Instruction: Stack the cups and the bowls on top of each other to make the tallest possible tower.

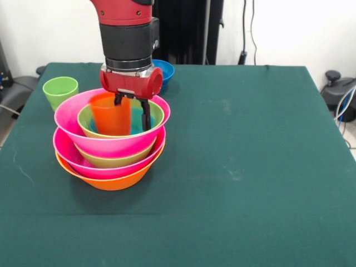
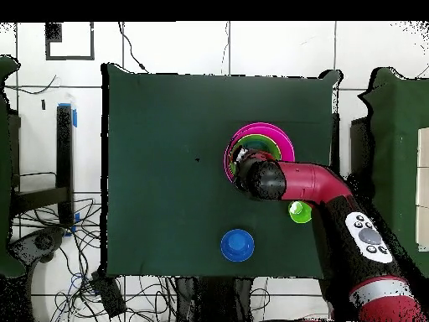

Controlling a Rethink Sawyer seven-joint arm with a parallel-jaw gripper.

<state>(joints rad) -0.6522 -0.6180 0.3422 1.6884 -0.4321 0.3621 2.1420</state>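
Note:
The tower [image 1: 111, 158] stands at the table's left: an orange bowl [image 1: 114, 182] lowest, then pink [image 1: 75, 158], green [image 1: 111, 161], pink [image 1: 69, 119] and green [image 1: 158, 114] bowls, with light blue [image 1: 138, 121] showing inside the top one. The orange-red cup [image 1: 108, 117] stands upright in that top bowl. My gripper [image 1: 132, 111] reaches down into the bowl. Its fingers are apart: one [image 1: 118, 100] drops behind the cup's rim, the other [image 1: 146, 115] hangs just to the cup's right. In the overhead view the arm covers the cup and part of the tower [image 2: 272, 134].
The light green cup [image 1: 60, 90] stands alone on the cloth left of the tower and shows beside the arm in the overhead view [image 2: 299, 211]. A small dark blue bowl [image 1: 165, 70] sits behind the tower, near the robot's base [image 2: 237, 245].

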